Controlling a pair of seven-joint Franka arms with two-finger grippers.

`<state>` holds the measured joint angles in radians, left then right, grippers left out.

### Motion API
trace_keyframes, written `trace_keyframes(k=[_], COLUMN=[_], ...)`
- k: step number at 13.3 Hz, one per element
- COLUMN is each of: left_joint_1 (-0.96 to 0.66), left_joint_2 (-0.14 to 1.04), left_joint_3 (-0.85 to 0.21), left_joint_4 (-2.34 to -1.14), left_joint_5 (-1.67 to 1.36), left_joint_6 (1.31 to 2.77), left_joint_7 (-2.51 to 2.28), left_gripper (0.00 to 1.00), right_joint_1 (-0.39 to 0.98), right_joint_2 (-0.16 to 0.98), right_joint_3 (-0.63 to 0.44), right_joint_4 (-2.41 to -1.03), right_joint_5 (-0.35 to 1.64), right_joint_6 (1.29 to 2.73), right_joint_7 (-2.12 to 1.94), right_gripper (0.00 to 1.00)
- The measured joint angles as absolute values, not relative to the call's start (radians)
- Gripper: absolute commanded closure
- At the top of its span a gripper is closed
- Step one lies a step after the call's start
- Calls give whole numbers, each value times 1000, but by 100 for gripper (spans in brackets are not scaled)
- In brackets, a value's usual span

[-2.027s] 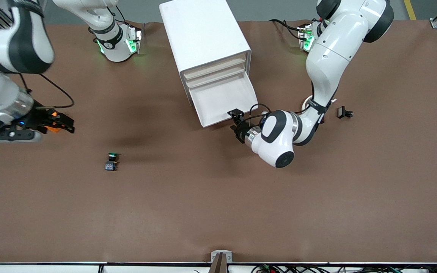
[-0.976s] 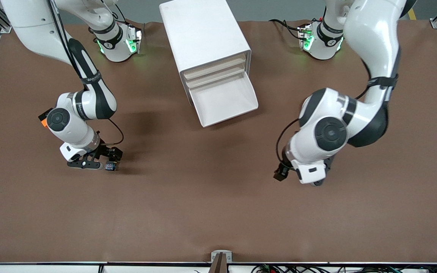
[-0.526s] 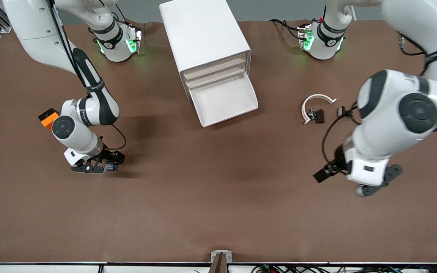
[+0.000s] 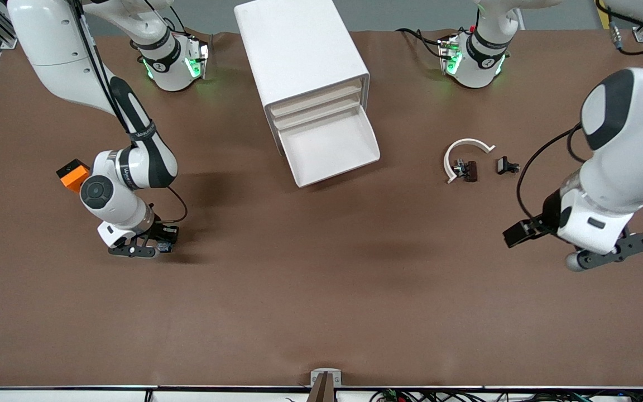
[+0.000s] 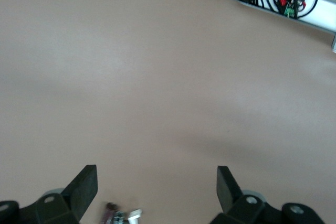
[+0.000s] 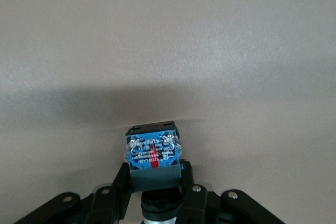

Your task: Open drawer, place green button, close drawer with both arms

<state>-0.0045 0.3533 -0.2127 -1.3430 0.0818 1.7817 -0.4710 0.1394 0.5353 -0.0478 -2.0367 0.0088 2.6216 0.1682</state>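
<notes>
The button (image 6: 153, 156) has a blue-grey body that sits between my right gripper's (image 6: 155, 176) fingers, which are shut on it. In the front view the right gripper (image 4: 157, 243) is low over the table, nearer the front camera than the orange cube, and the button is mostly hidden under it. The lowest drawer (image 4: 337, 171) of the white cabinet (image 4: 299, 50) stands pulled out and empty. My left gripper (image 4: 609, 254) hangs over the table at the left arm's end; in the left wrist view it (image 5: 156, 187) is open wide and empty.
An orange cube (image 4: 72, 175) lies beside the right arm's wrist. Small black and dark-brown parts with a white curved strip (image 4: 462, 162) lie between the drawer and the left arm. They also show in the left wrist view (image 5: 119, 216).
The left gripper has left the drawer's front and swung out to the left arm's end of the table. The right gripper has come down from the orange cube and shut on the button.
</notes>
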Motion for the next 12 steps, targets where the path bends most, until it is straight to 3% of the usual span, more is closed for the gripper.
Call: trace_keyframes(k=[2, 4, 8, 12], left_joint_1=[24, 45, 50, 55], left_joint_2=[290, 234, 119, 49], left_joint_3=[-213, -213, -216, -216], left_joint_4=[-1411, -1481, -1599, -1645], left_joint_5=[82, 82, 82, 82], left_joint_6=[1777, 1777, 1777, 1777], left_joint_7=[-400, -345, -289, -235], left_gripper=[0, 0, 0, 0], right_joint_1=[141, 171, 340, 532], right_joint_2=[528, 489, 361, 319], right_joint_3=[-45, -37, -20, -6], right_joint_4=[-1992, -1909, -1782, -1756], right_joint_5=[9, 9, 21, 102], right_joint_6=[2535, 2345, 2031, 1984], right_joint_7=[212, 324, 676, 1007], right_gripper=[100, 100, 100, 100])
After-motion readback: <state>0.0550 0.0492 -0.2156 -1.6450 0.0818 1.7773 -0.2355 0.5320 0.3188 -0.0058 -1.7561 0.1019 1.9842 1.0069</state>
